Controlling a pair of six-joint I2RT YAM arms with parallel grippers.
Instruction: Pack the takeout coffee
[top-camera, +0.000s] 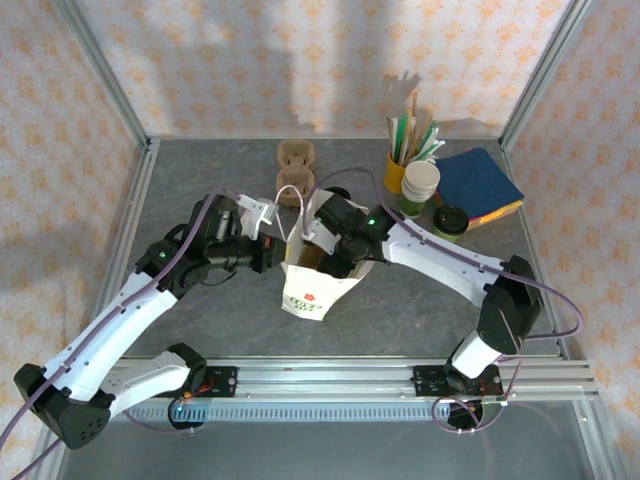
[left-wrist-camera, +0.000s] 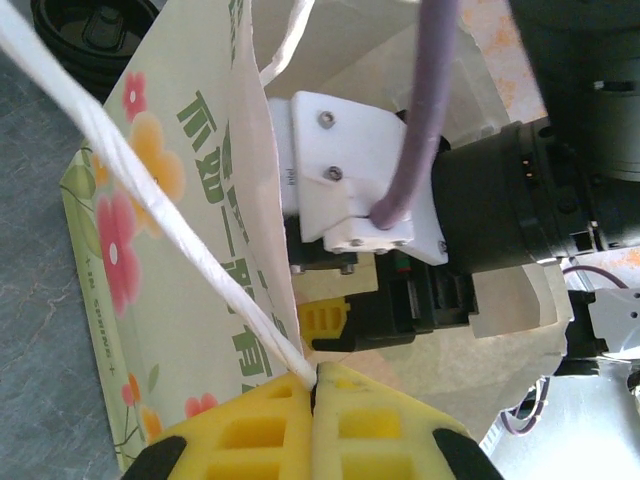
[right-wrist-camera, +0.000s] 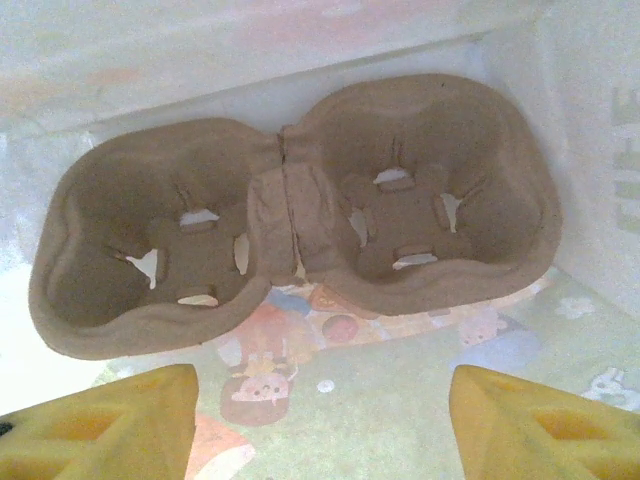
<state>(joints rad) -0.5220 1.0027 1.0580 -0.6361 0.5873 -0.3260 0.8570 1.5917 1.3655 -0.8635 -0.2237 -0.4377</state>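
Left end effector, shut on the handle, held the bag open; right end effector, wide open and empty, hung inside over the carrier. Coffee stood apart on the table; a straight-up exit seemed safest.

Grey stone-look tabletop mid-frame, cream wall panels with pale orange flower print behind and at both sides, silver metal posts slanting in the upper corners, soft shadows across the back panel.
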